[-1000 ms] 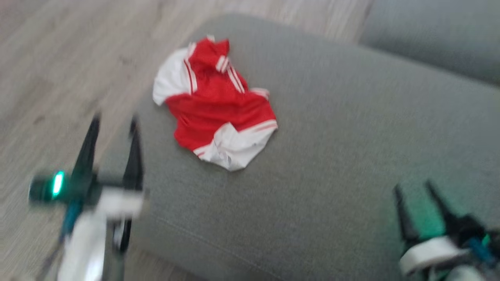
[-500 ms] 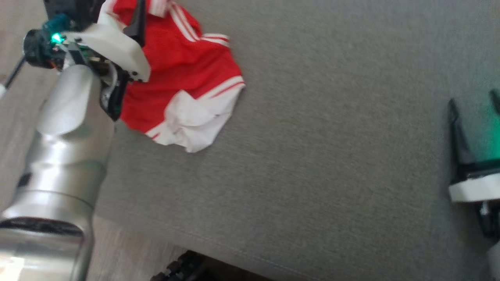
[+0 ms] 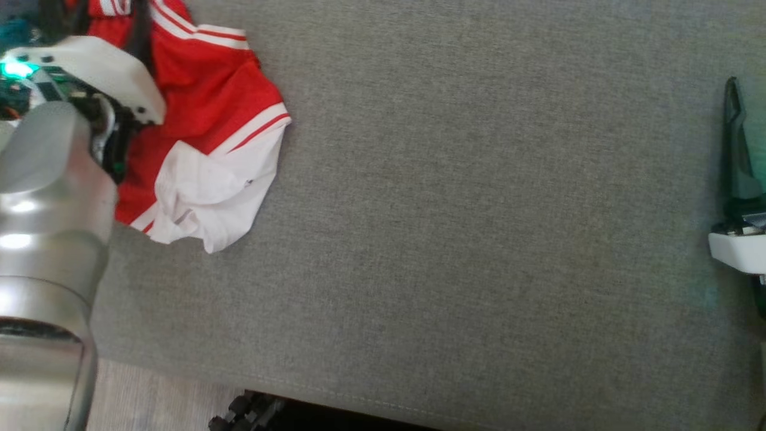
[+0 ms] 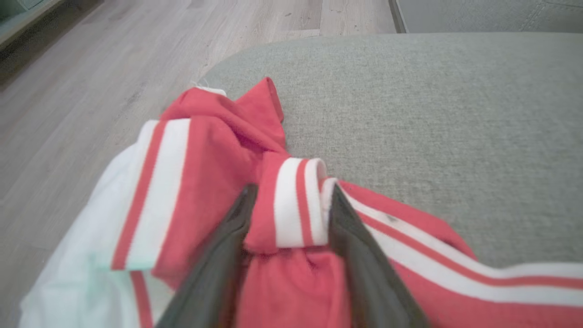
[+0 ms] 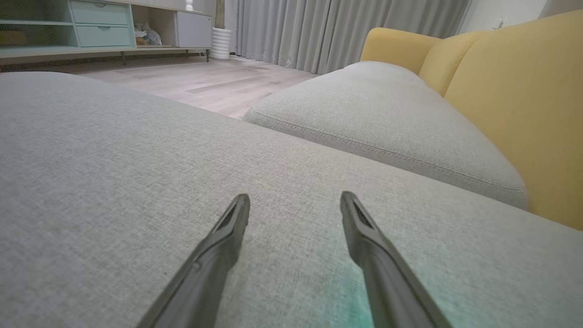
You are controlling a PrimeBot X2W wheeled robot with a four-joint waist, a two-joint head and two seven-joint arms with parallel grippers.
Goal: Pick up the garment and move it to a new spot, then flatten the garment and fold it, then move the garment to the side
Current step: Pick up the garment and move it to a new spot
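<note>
The garment (image 3: 209, 120) is a crumpled red top with white sleeves and white stripes, lying near the left end of a grey sofa cushion (image 3: 479, 209). My left gripper (image 4: 291, 193) is down on the garment (image 4: 214, 155) and open, its two fingers either side of a red-and-white striped cuff. In the head view its white wrist housing (image 3: 102, 66) covers the garment's left part. My right gripper (image 5: 295, 196) stands open just above bare cushion, far right of the garment, with nothing between its fingers. One of its fingers (image 3: 733, 149) shows at the head view's right edge.
Wooden floor (image 4: 91, 68) lies just beyond the cushion's edge by the garment. A second grey cushion (image 5: 387, 114) and a yellow backrest (image 5: 524, 91) lie to the right. A low cabinet (image 5: 91, 23) and curtains stand far off. My dark base (image 3: 251, 413) shows below the cushion's front edge.
The head camera has tipped and shifted, so the whole picture slid. My left arm has reached forward from beside the cushion onto the garment. The right gripper has stayed open over the cushion.
</note>
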